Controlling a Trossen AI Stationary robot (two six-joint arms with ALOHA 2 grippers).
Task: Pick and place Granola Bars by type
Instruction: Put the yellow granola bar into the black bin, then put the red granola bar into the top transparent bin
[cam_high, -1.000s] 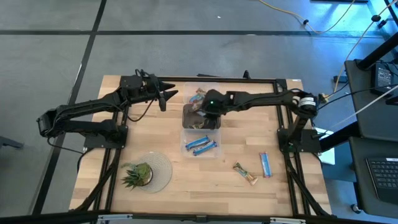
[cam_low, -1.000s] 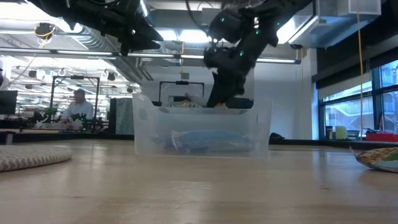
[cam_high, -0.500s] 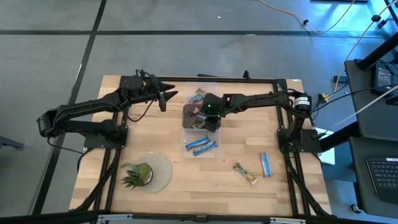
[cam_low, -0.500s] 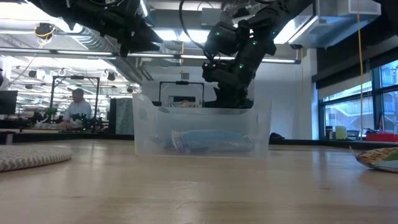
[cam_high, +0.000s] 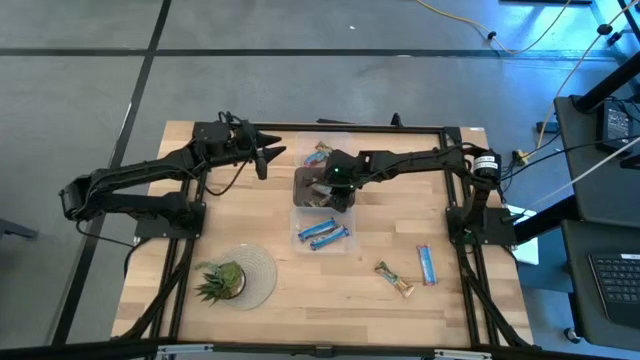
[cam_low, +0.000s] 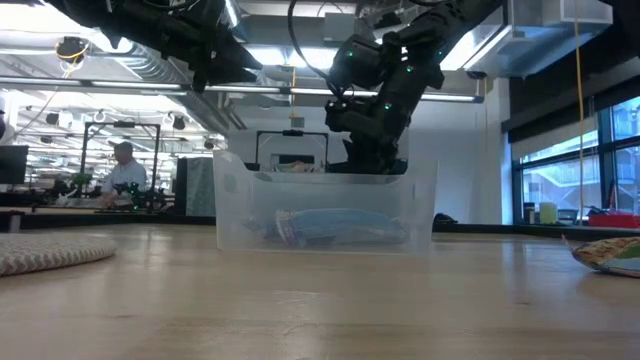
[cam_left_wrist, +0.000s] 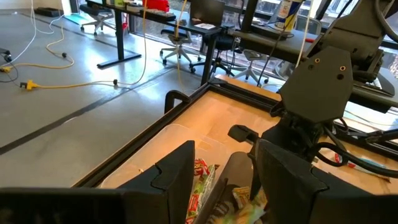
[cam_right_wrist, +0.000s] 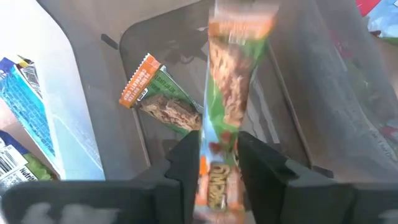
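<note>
Two clear bins and a dark grey one between them stand in a row at the table's middle. The far bin (cam_high: 320, 153) holds reddish-and-green bars, the middle bin (cam_high: 312, 190) holds a green-and-orange bar (cam_right_wrist: 163, 101), and the near bin (cam_high: 322, 235) holds blue bars (cam_low: 335, 225). My right gripper (cam_high: 335, 184) is over the middle bin, pointing down, opening on another green-and-orange bar (cam_right_wrist: 227, 93). A blue bar (cam_high: 427, 265) and a brown-gold bar (cam_high: 394, 279) lie loose on the table near the right. My left gripper (cam_high: 266, 156) hovers open beside the far bin, touching nothing. My right gripper still has the green-and-orange bar by one end (cam_right_wrist: 214, 158) between its two fingers, coming from above. The bar runs on past the fingertips, down into the middle bin, along the fingers' line. Whether its free end (cam_right_wrist: 239, 25) touches the bin floor, I cannot tell.
A green potted plant (cam_high: 222, 281) stands on a round mat at the near left. A black frame (cam_high: 400, 128) runs along the table's far edge and sides. Bare wood shows between the near bin and the near edge.
My right gripper has moved down a little over the middle bin. It has kept still for the last half second. It is now opening to let go of the bar.
</note>
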